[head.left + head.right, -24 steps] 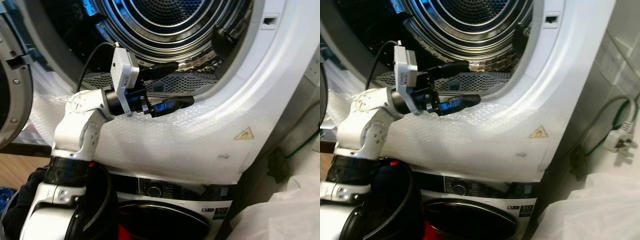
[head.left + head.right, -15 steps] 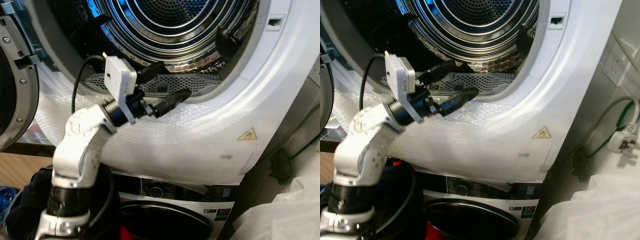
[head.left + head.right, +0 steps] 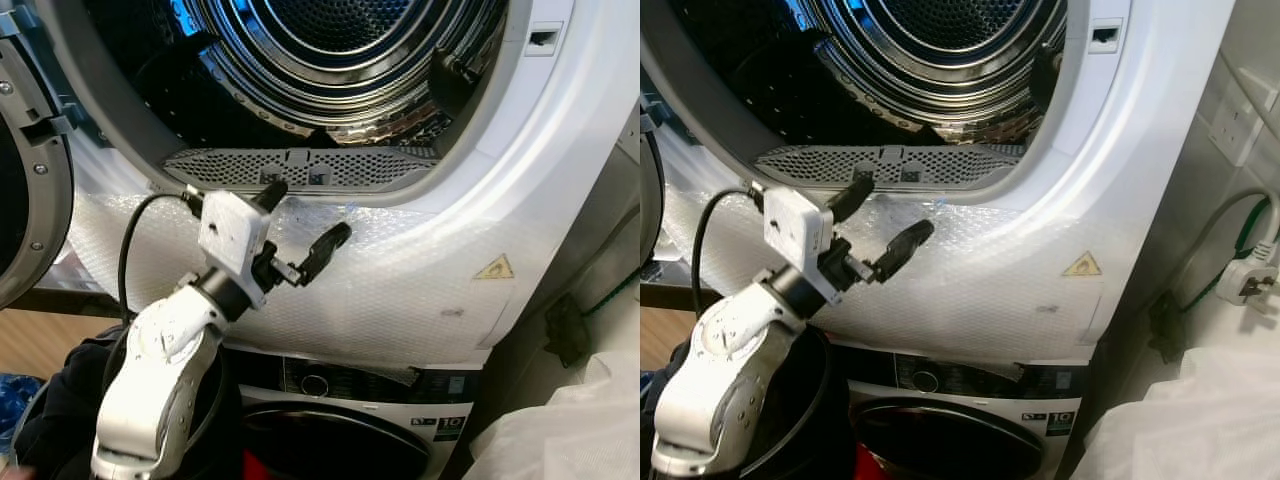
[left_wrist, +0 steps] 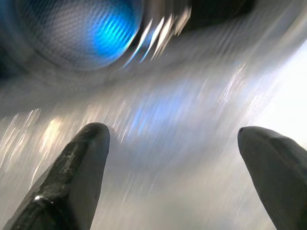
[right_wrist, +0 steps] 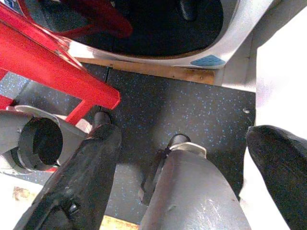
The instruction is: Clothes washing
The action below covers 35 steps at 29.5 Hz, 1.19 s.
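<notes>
While the left gripper (image 3: 300,225), fingers apart and empty, hovers below the open drum (image 3: 340,60), dark clothes (image 3: 60,420) wait low beside it; next likely reaching down for them.

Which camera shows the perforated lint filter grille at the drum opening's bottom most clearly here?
The left eye view: the grey lint filter grille lies whole and sharp below the drum, just above the open left gripper. The right eye view shows it too, equally complete. The left wrist view is motion-blurred, and the right wrist view looks at the floor.
</notes>
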Tool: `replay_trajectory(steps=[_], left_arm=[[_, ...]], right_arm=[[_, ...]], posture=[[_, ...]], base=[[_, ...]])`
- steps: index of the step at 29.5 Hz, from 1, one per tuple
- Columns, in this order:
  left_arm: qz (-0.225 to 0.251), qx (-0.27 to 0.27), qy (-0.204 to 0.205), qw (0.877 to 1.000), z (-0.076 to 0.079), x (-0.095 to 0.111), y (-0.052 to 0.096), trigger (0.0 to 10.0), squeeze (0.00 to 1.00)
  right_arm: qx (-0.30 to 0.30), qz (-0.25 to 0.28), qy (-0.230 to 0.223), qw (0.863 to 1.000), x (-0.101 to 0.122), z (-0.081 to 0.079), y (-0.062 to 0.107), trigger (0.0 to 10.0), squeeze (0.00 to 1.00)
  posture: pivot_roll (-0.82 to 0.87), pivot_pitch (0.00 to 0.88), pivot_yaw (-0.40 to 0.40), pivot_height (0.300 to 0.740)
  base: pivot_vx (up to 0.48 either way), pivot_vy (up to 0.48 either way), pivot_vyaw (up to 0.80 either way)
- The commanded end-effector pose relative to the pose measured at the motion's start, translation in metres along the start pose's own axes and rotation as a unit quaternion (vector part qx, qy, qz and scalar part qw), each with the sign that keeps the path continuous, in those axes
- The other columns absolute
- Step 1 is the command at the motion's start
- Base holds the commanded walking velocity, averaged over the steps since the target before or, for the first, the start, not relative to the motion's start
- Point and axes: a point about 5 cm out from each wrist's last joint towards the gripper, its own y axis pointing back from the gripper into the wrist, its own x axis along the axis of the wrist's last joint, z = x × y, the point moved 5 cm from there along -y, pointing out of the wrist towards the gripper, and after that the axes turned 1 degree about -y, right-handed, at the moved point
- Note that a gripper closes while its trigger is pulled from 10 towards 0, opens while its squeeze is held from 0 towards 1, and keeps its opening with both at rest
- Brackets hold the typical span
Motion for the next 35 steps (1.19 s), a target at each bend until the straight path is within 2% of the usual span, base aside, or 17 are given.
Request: replay_trajectory(steps=[1,3,6,7,12,16,18,22,23,25,28,30,32,34,35], left_arm=[[0.003,0.032,-0.028,0.999,-0.013,0.003,0.005,10.0,0.0],[-0.022,0.036,-0.042,0.998,-0.007,-0.006,0.014,10.0,0.0],[-0.029,0.044,-0.041,0.998,-0.007,-0.01,0.019,10.0,0.0],[-0.038,0.047,-0.044,0.997,-0.006,-0.016,0.025,10.0,0.0],[-0.05,0.079,-0.039,0.995,-0.016,-0.023,0.037,10.0,0.0],[-0.06,0.121,-0.068,0.989,-0.028,-0.021,0.05,10.0,0.0],[-0.068,0.161,-0.072,0.982,-0.034,-0.021,0.059,10.0,0.0],[-0.083,0.194,-0.063,0.976,-0.038,-0.022,0.079,10.0,0.0],[-0.094,0.222,-0.062,0.968,-0.047,-0.023,0.089,10.0,0.0],[-0.099,0.233,-0.063,0.965,-0.05,-0.024,0.093,10.0,0.0],[-0.137,0.31,-0.051,0.939,-0.076,-0.039,0.116,10.0,0.0],[-0.161,0.331,-0.034,0.929,-0.085,-0.052,0.123,10.0,0.0],[-0.209,0.344,-0.032,0.915,-0.107,-0.075,0.131,10.0,0.0],[-0.211,0.357,-0.032,0.909,-0.119,-0.079,0.134,10.0,0.0],[-0.215,0.366,-0.012,0.905,-0.125,-0.082,0.136,10.0,0.93]], right_arm=[[0.01,-0.015,0.0,1.0,-0.008,-0.01,0.001,10.0,0.0],[0.009,-0.015,0.001,1.0,-0.008,-0.01,0.001,10.0,0.0],[0.01,-0.016,0.003,1.0,-0.009,-0.011,0.001,10.0,0.0],[0.011,-0.018,0.008,1.0,-0.009,-0.012,0.001,10.0,0.0],[0.01,-0.018,0.008,1.0,-0.008,-0.011,0.0,10.0,0.0],[0.008,-0.014,0.005,1.0,-0.004,-0.009,-0.001,10.0,0.0],[0.008,-0.013,0.006,1.0,-0.002,-0.008,-0.001,10.0,0.0],[0.008,-0.015,0.013,1.0,-0.001,-0.006,-0.001,10.0,0.0],[0.007,-0.015,0.014,1.0,0.0,-0.005,-0.001,10.0,0.0],[0.007,-0.015,0.015,1.0,0.0,-0.004,-0.001,10.0,0.0],[0.006,-0.015,0.019,1.0,0.002,-0.002,-0.002,10.0,0.0],[0.007,-0.015,0.023,1.0,0.002,-0.001,-0.002,10.0,0.0],[0.01,-0.015,0.031,0.999,0.004,-0.002,-0.002,10.0,0.0],[0.01,-0.014,0.031,0.999,0.005,-0.002,-0.003,10.0,0.0],[0.011,-0.012,0.032,0.999,0.007,-0.003,-0.003,10.0,0.0]], posture=[[0.13,0.0,0.126,0.74],[0.14,0.0,0.124,0.74],[0.15,0.0,0.124,0.74],[0.15,0.0,0.126,0.74],[0.16,0.0,0.126,0.74],[0.16,0.0,0.129,0.74],[0.18,0.0,0.124,0.74],[0.2,0.0,0.115,0.74],[0.21,0.0,0.11,0.74],[0.21,0.0,0.109,0.74],[0.23,0.0,0.096,0.74],[0.24,0.0,0.088,0.74],[0.24,0.0,0.08,0.74],[0.23,0.0,0.076,0.74],[0.23,0.0,0.071,0.74]], base=[[0.0,0.0,0.0],[0.0,0.0,0.0],[0.0,0.0,0.0],[0.0,0.0,0.0],[0.0,0.0,0.0],[0.0,0.0,0.0],[0.0,0.0,0.0],[0.0,0.0,0.0],[0.0,0.0,0.0],[0.0,0.0,0.0],[0.0,0.0,0.0],[0.0,0.0,0.0],[0.0,0.0,0.0],[0.0,0.0,0.0],[0.0,0.0,0.0]])
